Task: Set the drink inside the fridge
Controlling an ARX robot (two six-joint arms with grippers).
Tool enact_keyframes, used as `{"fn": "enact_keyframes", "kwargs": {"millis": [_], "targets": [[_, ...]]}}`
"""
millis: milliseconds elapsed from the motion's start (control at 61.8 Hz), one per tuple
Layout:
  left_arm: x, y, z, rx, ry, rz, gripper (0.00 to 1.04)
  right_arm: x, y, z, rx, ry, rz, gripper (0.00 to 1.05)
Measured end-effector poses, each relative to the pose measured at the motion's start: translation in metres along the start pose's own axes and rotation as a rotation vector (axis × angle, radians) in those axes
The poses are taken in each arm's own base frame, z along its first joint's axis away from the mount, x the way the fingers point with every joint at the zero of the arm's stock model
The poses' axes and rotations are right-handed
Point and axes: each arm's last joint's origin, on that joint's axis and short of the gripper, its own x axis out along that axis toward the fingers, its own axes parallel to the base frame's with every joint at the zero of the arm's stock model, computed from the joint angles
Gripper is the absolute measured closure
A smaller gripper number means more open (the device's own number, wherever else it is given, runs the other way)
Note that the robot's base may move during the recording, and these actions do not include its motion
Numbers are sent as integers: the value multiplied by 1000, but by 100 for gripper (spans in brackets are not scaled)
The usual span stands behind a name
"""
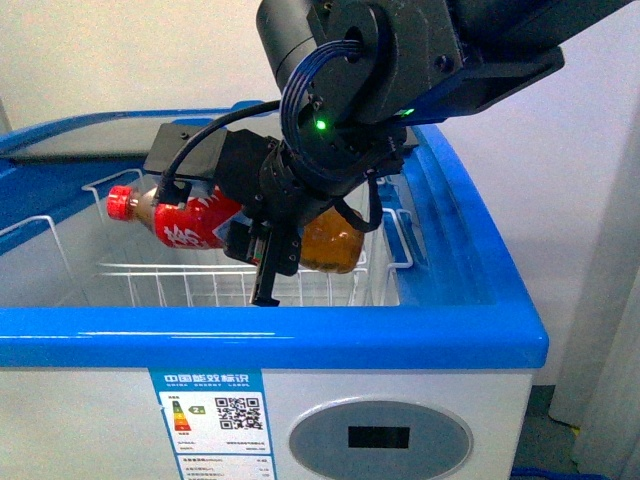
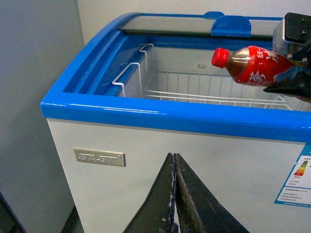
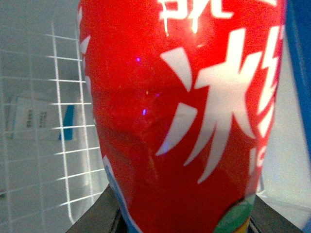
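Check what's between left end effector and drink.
The fridge's front wall and blue rim separate the left end effector from the drink, per the left wrist view.

Plain white wall [image 1: 120, 50] at the back, grey wall [image 2: 34, 97] close alongside, pale wall [image 1: 600, 300] to the right, dark floor [image 1: 550, 440] below it, blurred white packet with a blue mark [image 3: 34, 119] lying flat

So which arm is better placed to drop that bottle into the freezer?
Right. The right pincer holds the drink sideways over the wire basket inside the open fridge. The left pincer is shut and empty, low outside the front wall.
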Motion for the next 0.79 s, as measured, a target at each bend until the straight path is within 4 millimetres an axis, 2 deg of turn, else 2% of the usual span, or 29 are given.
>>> {"fn": "enact_keyframes", "kwargs": {"millis": [65, 146, 210, 340, 453, 470, 648, 712, 729, 793], "targets": [[0, 0, 0, 0, 0, 0, 102, 10, 4, 0, -4, 9, -8, 68], [0, 0, 0, 0, 0, 0, 102, 36, 26, -9, -6, 38, 39, 68], [0, 0, 0, 0, 0, 0, 102, 47, 37, -13, -7, 55, 54, 68], [0, 0, 0, 0, 0, 0, 102, 60, 46, -19, -1, 76, 67, 68], [0, 0, 0, 0, 0, 0, 102, 62, 48, -17, -6, 80, 59, 68], [0, 0, 0, 0, 0, 0, 99, 61, 48, -15, -10, 77, 57, 67], [0, 0, 0, 0, 0, 0, 60, 59, 43, -7, 5, 33, 32, 29], [0, 0, 0, 0, 0, 0, 46, 46, 30, 3, 50, -3, -6, 15], [0, 0, 0, 0, 1, 0, 41, 38, 21, 8, 71, -23, -33, 10], [0, 0, 0, 0, 0, 0, 30, 21, 4, 17, 121, -55, -84, 6]]}}
